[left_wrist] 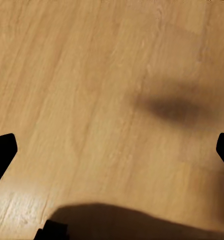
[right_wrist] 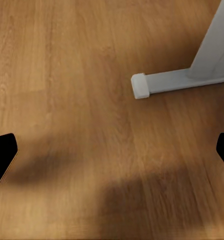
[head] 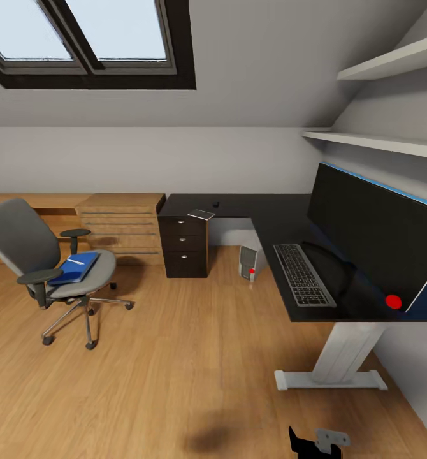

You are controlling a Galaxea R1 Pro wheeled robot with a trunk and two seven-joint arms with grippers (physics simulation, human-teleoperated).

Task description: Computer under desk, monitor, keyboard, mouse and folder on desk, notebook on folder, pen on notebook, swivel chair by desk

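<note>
One swivel chair (head: 44, 264) stood at left, well apart from the desk (head: 264, 220), bearing one blue folder (head: 75, 268). One computer (head: 252, 261) sat under the desk; one keyboard (head: 303, 274) beside one monitor (head: 376, 233). Both grippers pointed floorward, far from these: left gripper (left_wrist: 112, 150) fingers spread, right gripper (right_wrist: 112, 150) likewise.

The black desk (head: 271, 217) carries the monitor (head: 373, 233), keyboard (head: 303, 275) and a notebook (head: 201, 214).
</note>
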